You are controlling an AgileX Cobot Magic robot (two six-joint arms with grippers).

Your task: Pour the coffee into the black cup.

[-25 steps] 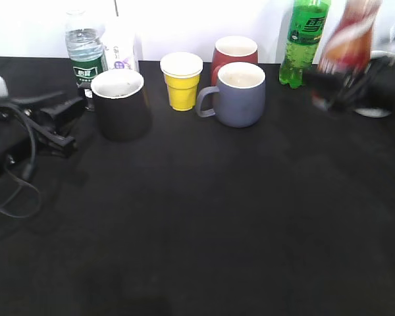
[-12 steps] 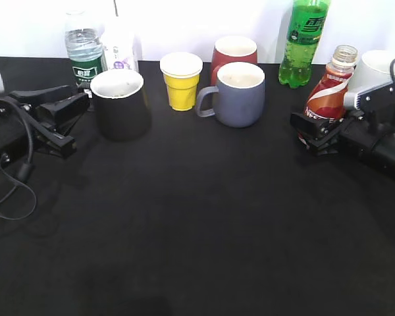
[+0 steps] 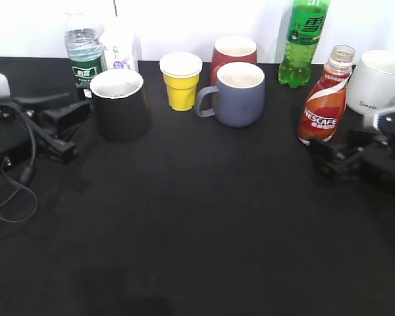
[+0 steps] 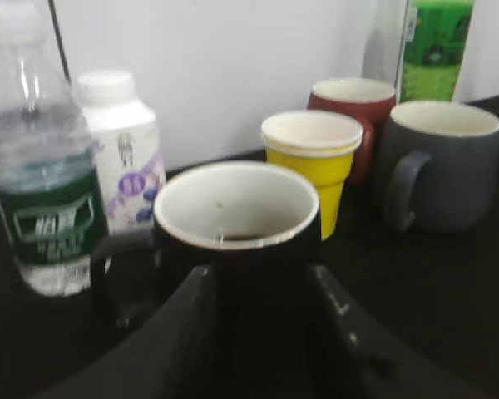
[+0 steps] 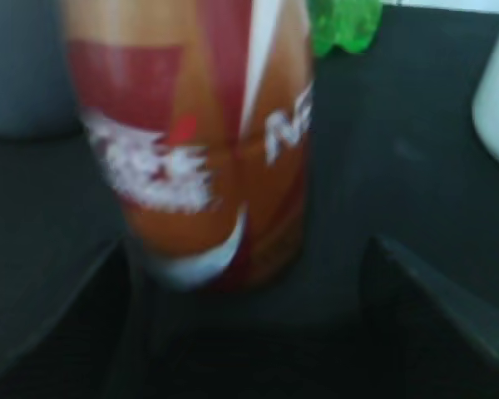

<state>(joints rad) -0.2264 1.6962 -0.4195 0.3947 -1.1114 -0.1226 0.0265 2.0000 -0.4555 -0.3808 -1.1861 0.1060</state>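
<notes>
The coffee bottle (image 3: 324,99), red-orange Nescafe wrap and no cap, stands upright on the black table at the right. My right gripper (image 3: 330,157) sits just in front of it, open, with its fingers apart from the bottle. In the right wrist view the bottle (image 5: 191,141) is blurred and close, between the wide-open fingers (image 5: 249,253). The black cup (image 3: 120,105) stands at the back left, handle toward the left. My left gripper (image 3: 71,122) is open beside it; in the left wrist view its fingers (image 4: 262,283) point at the cup's side.
A white mug (image 3: 376,82) stands right of the coffee and a green soda bottle (image 3: 304,43) behind it. A blue-grey mug (image 3: 240,95), dark red mug (image 3: 232,51) and yellow paper cup (image 3: 182,82) stand mid-back. A water bottle (image 3: 84,52) and small white bottle (image 3: 120,49) stand behind the black cup.
The right gripper brought the coffee bottle down, set it upright on the table, let go and drew back toward the front. The left gripper barely moved.
</notes>
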